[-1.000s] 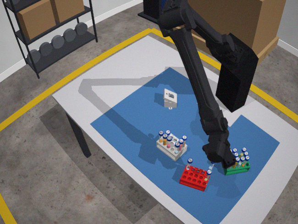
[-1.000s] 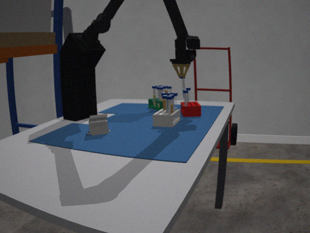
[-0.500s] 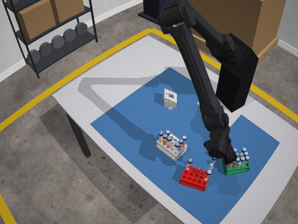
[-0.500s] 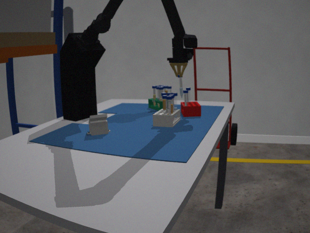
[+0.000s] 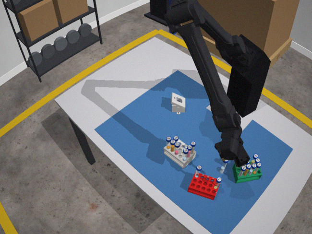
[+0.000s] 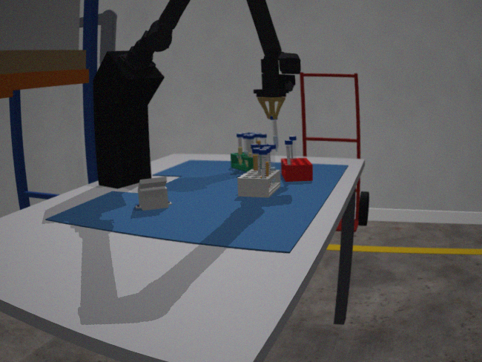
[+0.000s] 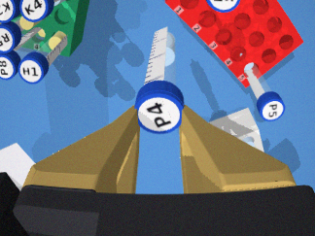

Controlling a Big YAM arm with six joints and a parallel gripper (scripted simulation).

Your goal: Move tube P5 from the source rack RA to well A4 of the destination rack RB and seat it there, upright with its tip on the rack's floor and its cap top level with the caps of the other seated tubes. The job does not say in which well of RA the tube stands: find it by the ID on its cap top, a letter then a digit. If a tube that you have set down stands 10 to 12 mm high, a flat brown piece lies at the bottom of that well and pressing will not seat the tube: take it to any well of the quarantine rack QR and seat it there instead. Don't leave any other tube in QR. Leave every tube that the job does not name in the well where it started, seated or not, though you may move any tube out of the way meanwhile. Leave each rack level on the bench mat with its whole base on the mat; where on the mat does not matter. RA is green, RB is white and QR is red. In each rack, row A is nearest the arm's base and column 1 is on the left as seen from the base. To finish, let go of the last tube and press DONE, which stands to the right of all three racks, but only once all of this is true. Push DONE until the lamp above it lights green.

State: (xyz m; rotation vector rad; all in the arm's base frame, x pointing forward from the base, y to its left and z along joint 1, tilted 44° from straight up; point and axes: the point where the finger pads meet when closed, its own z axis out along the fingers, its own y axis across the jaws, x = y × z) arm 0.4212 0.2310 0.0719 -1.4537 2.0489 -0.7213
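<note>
My gripper (image 7: 159, 116) is shut on a clear tube whose cap reads P4 (image 7: 158, 108). It holds the tube upright in the air above the blue mat, between the green rack RA (image 5: 246, 173) and the red rack QR (image 5: 204, 186). The held tube also shows in the top view (image 5: 222, 166) and the exterior view (image 6: 275, 132). RA (image 7: 46, 18) holds several tubes, among them K4 and H1. The white rack RB (image 5: 179, 155) holds several tubes.
The grey DONE box (image 5: 178, 101) stands on the mat far from the racks, nearer the arm's base. The arm's black base block (image 6: 122, 116) stands at the mat's edge. A corner of RB (image 7: 239, 124) shows just beyond the fingers.
</note>
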